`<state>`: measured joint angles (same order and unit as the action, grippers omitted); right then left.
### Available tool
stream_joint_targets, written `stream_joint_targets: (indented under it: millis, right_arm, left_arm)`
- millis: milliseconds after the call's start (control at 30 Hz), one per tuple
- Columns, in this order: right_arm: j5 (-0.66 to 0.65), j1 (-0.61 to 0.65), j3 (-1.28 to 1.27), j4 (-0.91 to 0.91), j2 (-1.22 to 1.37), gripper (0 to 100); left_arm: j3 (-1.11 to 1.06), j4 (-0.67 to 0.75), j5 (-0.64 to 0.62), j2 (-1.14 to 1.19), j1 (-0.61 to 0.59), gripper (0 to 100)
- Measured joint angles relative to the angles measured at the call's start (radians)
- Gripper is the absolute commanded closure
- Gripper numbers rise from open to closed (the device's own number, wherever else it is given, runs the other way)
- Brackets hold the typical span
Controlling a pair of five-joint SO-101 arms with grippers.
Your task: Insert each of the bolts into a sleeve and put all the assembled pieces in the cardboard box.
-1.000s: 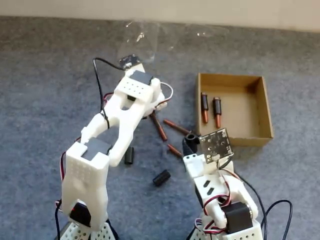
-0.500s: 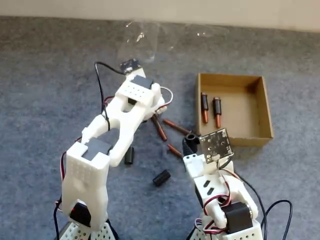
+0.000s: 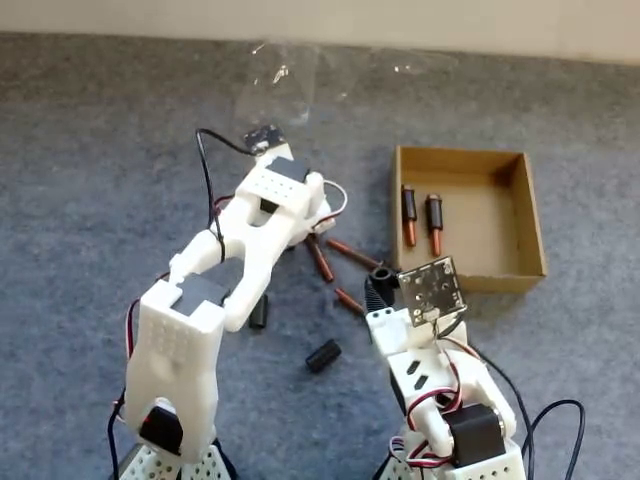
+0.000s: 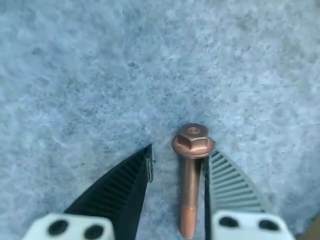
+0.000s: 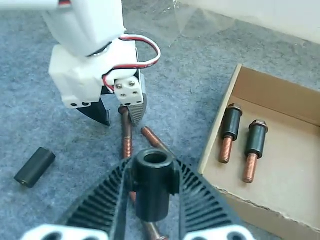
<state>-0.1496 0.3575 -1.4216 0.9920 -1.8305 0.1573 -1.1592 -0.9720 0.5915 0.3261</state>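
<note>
One bolt [image 4: 191,175] between left pincer [image 4: 179,154] jaws

It is looking like a hobby robotics bench: a grey felt-like mat [image 3: 90,150] is spreading everywhere, a pale wall [image 3: 500,15] is running along 12 o'clock.

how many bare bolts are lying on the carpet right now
3. First bolt lies between the left gripper's open fingers; second bolt beside it, on the cardboard box's side; third bolt nearer the right gripper, which holds a sleeve. The arms may hide more.
</note>
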Motion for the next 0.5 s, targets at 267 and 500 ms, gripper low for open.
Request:
stream_joint_targets:
  millis: [267, 500]
  right_arm:
    - [0.0, 0.0, 0.0, 0.0, 0.0, 99.5]
    - [0.0, 0.0, 0.0, 0.0, 0.0, 99.5]
  left_arm:
    - [0.034, 0.011, 0.0, 0.034, 0.011, 97]
    - [0.034, 0.015, 0.094, 0.034, 0.011, 99]
